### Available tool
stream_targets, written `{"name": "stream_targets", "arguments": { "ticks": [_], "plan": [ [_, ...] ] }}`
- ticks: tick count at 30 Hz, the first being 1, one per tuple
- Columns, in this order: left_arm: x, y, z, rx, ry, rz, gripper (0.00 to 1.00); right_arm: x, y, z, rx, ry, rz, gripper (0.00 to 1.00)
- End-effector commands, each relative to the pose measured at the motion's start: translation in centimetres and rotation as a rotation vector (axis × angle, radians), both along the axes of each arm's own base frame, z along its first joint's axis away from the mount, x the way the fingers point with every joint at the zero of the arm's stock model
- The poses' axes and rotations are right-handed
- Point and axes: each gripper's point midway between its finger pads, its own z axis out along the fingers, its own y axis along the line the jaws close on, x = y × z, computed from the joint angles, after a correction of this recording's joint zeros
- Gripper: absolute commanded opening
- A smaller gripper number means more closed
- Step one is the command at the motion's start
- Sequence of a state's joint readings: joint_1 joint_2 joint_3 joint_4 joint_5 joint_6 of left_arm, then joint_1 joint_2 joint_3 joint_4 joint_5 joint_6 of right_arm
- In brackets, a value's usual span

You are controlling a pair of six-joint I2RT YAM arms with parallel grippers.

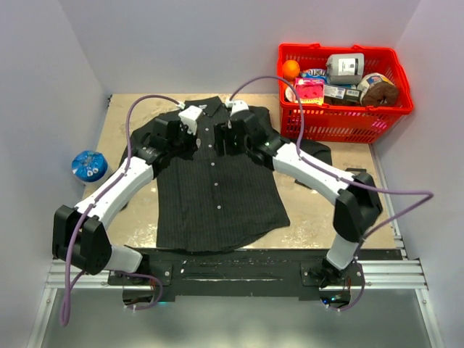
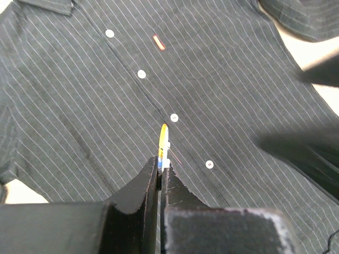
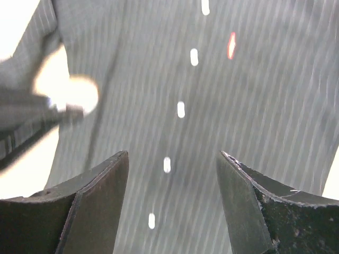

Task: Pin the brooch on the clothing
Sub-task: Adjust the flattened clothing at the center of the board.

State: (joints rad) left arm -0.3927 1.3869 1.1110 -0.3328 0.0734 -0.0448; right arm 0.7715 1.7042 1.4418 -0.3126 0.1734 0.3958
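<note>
White-walled bay, tan table (image 1: 319, 221): shirt (image 1: 217, 196) laid flat, brooch (image 2: 164, 142) pinched above it.

The shirt lies face up at the table's centre, collar toward 12 o'clock, with a red basket (image 1: 341, 123) at 2 o'clock. The left gripper (image 2: 160, 161) is clamped tight on the brooch, a thin yellow-and-white piece seen edge-on, its long axis aimed at 12 o'clock in the left wrist view. The button line runs from 10 to 4 o'clock there, and the brooch tip sits just beside one button (image 2: 174, 117), with the red tag (image 2: 158, 42) farther off at 12 o'clock. Whether the tip touches the cloth I cannot tell. The right gripper (image 3: 174, 154) hangs over the button line with its jaws spread and nothing between them. The left arm carries the brooch and is likely the one to press it down.
</note>
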Motion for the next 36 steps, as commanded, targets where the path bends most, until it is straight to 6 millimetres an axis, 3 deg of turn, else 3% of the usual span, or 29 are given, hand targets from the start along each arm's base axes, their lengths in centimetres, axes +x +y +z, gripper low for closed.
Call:
{"name": "stream_targets", "arguments": {
  "ticks": [1, 2, 3, 4, 5, 7, 8, 9, 10, 11, 18, 26, 27, 29, 33, 36],
  "plan": [
    [2.1, 0.3, 2.9, -0.018, -0.068, 0.054, 0.0, 4.2, 1.3, 1.1, 0.006, -0.04, 0.076, 0.7],
    [2.4, 0.6, 3.0, -0.021, -0.066, 0.066, 0.0, 5.1, 1.6, -0.7, -0.015, -0.014, 0.082, 0.7],
    [2.7, 0.7, 3.5, -0.036, -0.071, 0.07, 0.0, 6.0, 1.5, -1.1, -0.021, -0.011, 0.076, 0.7],
    [3.0, 0.6, 3.5, -0.056, -0.063, 0.077, 0.0, 7.1, 2.1, 0.2, -0.016, -0.04, 0.08, 0.7],
    [3.4, 0.9, 3.7, -0.074, -0.064, 0.081, 0.0, 7.8, 2.3, -2.9, -0.068, 0.009, 0.077, 0.7],
    [4.5, 0.8, 4.1, -0.09, -0.063, 0.09, 0.0, 9.6, 3.2, -2.7, -0.078, -0.009, 0.068, 0.69],
    [5.8, 0.5, 4.3, -0.095, -0.061, 0.095, 0.0, 11.0, 4.0, -4.8, -0.104, 0.013, 0.059, 0.68],
    [6.2, 0.3, 4.2, -0.093, -0.054, 0.094, 0.0, 11.4, 4.2, -5.5, -0.114, 0.025, 0.053, 0.68],
    [6.8, 0.2, 4.6, -0.095, -0.061, 0.096, 0.0, 11.9, 4.4, -8.1, -0.143, 0.056, 0.044, 0.68],
    [7.4, 0.0, 3.7, -0.087, -0.04, 0.097, 0.0, 12.7, 5.0, -7.3, -0.13, 0.037, 0.038, 0.68],
    [10.4, -0.3, 2.2, -0.052, -0.005, 0.122, 0.0, 14.2, 4.9, -10.7, -0.189, 0.054, -0.043, 0.66],
    [11.6, 0.5, 0.1, -0.036, 0.034, 0.143, 0.0, 13.2, 4.0, -13.3, -0.286, 0.054, -0.087, 0.62],
    [11.7, 1.1, 0.0, -0.032, 0.037, 0.155, 0.0, 12.9, 5.0, -12.0, -0.254, 0.023, -0.075, 0.61],
    [11.8, 3.6, -0.3, -0.038, 0.045, 0.206, 0.0, 11.5, 6.0, -12.1, -0.22, 0.031, -0.032, 0.61],
    [11.6, 7.6, -1.1, -0.036, 0.052, 0.286, 0.0, 9.4, 9.5, -9.7, -0.104, 0.007, 0.041, 0.61],
    [11.4, 9.1, -0.4, -0.001, 0.022, 0.318, 0.0, 8.6, 11.0, -9.1, -0.08, -0.015, 0.063, 0.63]
  ]
}}
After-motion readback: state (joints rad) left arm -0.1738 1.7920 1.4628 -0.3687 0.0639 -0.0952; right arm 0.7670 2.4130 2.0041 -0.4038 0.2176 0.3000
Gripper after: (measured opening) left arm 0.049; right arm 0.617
